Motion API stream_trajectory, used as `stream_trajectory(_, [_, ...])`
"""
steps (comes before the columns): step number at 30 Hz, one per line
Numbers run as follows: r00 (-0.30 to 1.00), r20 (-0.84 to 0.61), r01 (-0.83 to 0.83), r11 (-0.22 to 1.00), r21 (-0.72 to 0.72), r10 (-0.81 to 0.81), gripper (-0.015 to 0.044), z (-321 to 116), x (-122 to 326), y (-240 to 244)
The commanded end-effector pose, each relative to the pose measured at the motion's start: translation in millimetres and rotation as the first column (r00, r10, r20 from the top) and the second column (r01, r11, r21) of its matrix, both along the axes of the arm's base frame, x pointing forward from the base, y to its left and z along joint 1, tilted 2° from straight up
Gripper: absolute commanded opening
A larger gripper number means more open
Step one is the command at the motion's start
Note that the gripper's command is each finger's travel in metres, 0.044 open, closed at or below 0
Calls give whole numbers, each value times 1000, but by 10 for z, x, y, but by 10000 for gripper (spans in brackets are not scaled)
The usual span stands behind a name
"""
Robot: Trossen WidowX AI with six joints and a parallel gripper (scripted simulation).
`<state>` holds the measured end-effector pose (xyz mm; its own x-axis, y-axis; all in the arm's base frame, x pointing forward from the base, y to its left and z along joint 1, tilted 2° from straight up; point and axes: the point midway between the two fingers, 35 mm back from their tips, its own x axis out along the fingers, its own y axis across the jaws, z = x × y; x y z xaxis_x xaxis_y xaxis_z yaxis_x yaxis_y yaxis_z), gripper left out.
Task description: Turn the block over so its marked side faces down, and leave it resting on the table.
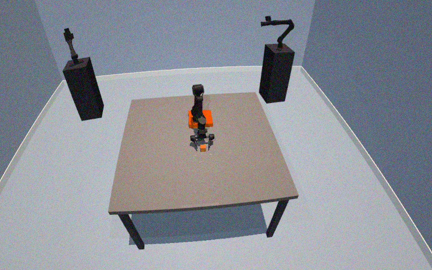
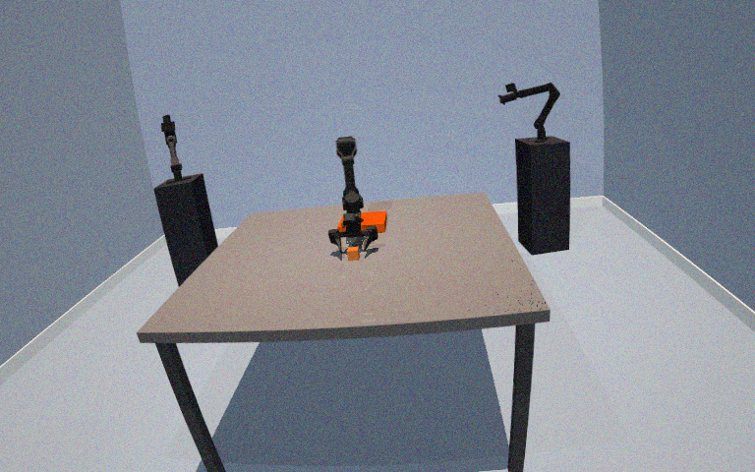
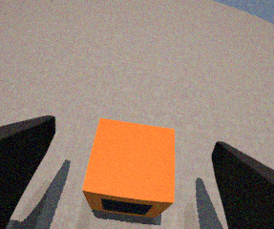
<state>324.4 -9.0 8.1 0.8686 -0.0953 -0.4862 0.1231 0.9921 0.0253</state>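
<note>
Top view: block between spread fingers
The orange block (image 1: 203, 147) (image 2: 353, 254) (image 3: 133, 161) sits on the surface (image 1: 198, 180) (image 2: 346, 292) (image 3: 127, 62) just in front of the arm; the tool (image 1: 203, 149) (image 2: 353, 255) (image 3: 136, 137) is released, a finger apart on either side.

Exterior view: small, upright, light-looking
The block appears to rest flat. It is probably light and rigid, likelier to slide or tip under a brushing fingertip than to dent.

Wrist view: mark on a side
A plain face points up, and the dark marked patch (image 3: 126, 206) is on the side toward the arm, so the turn looks unfinished. The two plain side walls facing the fingers offer the best hold, gripped squarely and evenly; smooth faces could slip during rotation.
</note>
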Motion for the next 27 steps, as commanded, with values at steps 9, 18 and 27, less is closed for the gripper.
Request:
stream_trajectory(9, [1000, 0, 1, 1000, -6, -1, 440, 0, -1, -4])
stream_trajectory(18, [968, -250, -7, 1000, 21, 12, 440, 119, 168, 0])
stream_trajectory(27, [897, -442, 1, 998, 57, 25, 440, 667, -8, 2])
